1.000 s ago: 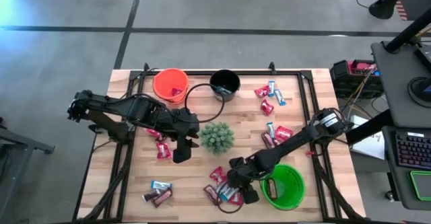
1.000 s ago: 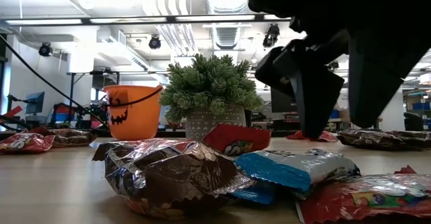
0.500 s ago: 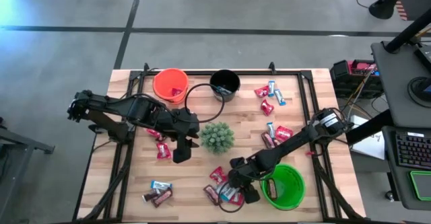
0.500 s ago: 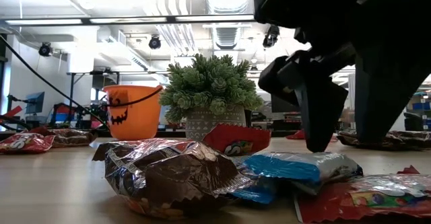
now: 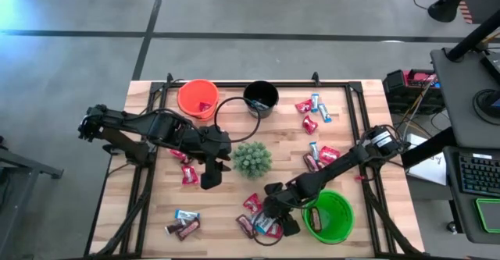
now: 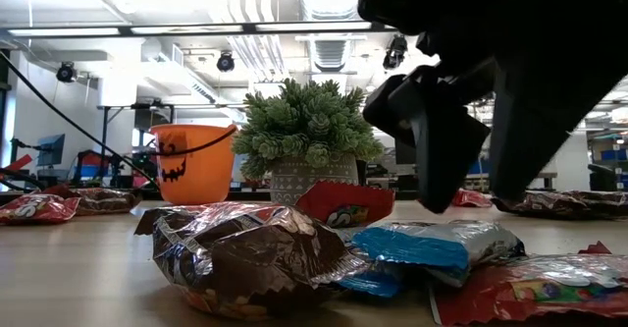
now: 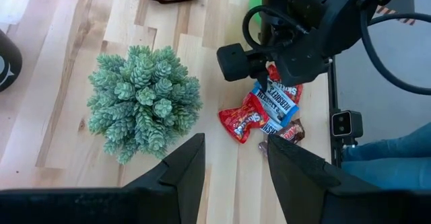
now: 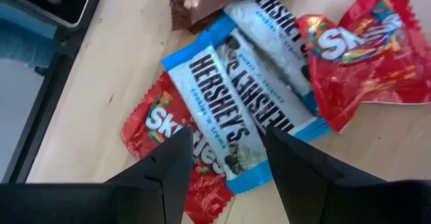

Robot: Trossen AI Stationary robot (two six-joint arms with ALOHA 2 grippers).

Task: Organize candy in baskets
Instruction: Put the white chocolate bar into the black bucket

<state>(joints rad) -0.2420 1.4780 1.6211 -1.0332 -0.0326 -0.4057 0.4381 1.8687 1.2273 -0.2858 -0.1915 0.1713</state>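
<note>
Right gripper [image 5: 271,210] is shifting slightly sideways versus a second ago, jaws spread, hovering over the candy pile [image 8: 249,109] just beside the green basket [image 5: 329,217], gripping nothing. Left gripper [image 5: 209,179] is staying put, fingers parted and empty, beside the spiky plant [image 5: 251,158], which is sitting between both arms. Orange basket [image 5: 198,98] and black basket [image 5: 261,97] are standing beyond the plant.

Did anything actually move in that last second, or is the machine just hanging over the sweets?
Only slightly. In the low view the right claw dipped toward the blue-and-silver wrapped candy bar, then lifted again and shifted a little toward the spiky green plant. Its fingers are open and empty; nothing was taken or let go. The left claw, the candy, the orange plastic bucket and bright green plastic bucket stayed put.
</note>
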